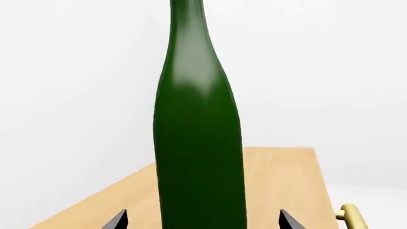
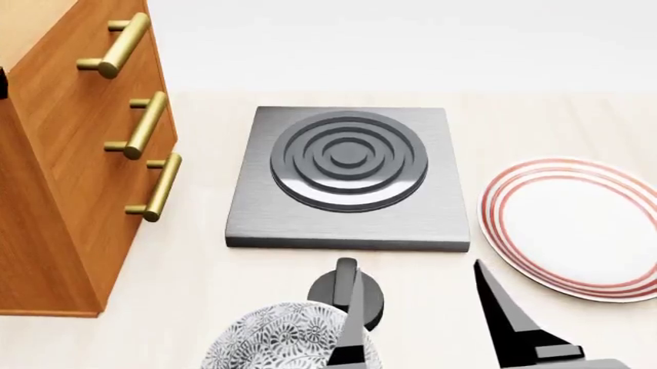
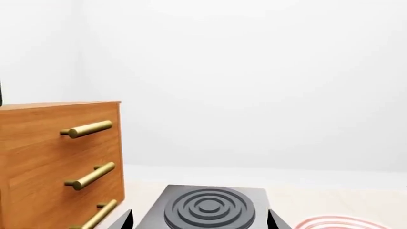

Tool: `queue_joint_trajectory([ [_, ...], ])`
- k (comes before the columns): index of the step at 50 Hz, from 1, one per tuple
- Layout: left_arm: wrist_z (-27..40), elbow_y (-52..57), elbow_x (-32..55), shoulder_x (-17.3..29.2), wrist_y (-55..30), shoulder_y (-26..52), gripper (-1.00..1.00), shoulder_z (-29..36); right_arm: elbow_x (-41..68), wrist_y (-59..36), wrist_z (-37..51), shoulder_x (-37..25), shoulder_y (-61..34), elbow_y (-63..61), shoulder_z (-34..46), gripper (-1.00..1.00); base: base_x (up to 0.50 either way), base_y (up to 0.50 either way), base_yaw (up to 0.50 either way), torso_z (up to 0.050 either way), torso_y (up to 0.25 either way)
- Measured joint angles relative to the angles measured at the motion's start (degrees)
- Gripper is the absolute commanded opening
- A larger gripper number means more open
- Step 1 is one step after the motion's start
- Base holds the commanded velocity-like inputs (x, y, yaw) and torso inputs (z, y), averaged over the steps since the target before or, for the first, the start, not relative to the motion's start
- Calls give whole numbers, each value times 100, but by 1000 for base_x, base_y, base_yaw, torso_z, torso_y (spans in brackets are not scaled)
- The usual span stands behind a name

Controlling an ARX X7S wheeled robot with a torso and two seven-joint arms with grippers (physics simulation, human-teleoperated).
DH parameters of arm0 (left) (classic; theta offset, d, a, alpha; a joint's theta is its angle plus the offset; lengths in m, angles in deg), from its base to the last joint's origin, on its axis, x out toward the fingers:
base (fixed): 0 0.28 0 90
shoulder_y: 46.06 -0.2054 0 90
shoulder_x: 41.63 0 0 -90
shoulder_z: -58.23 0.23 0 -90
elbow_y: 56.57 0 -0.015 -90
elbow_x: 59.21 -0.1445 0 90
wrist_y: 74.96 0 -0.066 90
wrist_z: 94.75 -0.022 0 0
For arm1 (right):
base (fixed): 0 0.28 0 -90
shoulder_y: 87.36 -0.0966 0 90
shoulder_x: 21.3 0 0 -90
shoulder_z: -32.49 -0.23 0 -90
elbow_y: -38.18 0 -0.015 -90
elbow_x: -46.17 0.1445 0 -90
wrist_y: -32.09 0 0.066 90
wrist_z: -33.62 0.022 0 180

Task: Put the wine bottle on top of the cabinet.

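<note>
In the left wrist view the dark green wine bottle (image 1: 198, 143) stands upright on the pale top of the cabinet (image 1: 286, 176). Its cork and label are out of frame. My left gripper (image 1: 202, 220) is open, with one fingertip (image 1: 117, 220) on each side of the bottle's body and a gap on both sides. The orange-brown cabinet (image 2: 61, 192) with brass bar handles stands at the left of the head view; the bottle is out of that view. My right gripper (image 2: 426, 307) is open and empty, low in front of the hob; it also shows in the right wrist view (image 3: 200, 220).
A grey square hob (image 2: 349, 173) with raised rings lies in the middle of the table. A white plate (image 2: 580, 227) with red rings lies to its right. A patterned bowl (image 2: 272, 338) sits at the near edge beside my right gripper. The cabinet (image 3: 57, 162) stands left of the hob.
</note>
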Motion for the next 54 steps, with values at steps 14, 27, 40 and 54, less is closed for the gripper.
queue_joint_trajectory([
  [14,858,2471,271,723,126,-1084,100,224,-21,-17,14,-10,-34,-14,91,100,0,0,0,0,0],
  [27,1956,4615,-341,1178,365,-2478,100,600,-68,-25,32,-10,-57,-25,210,100,0,0,0,0,0],
  [40,2312,5625,-969,779,-22,-2882,100,1387,-56,-61,56,-25,-104,-86,290,100,0,0,0,0,0],
  [54,2244,5793,-1338,422,-343,-2922,100,2013,-9,-59,91,-48,-113,-170,321,100,0,0,0,0,0],
])
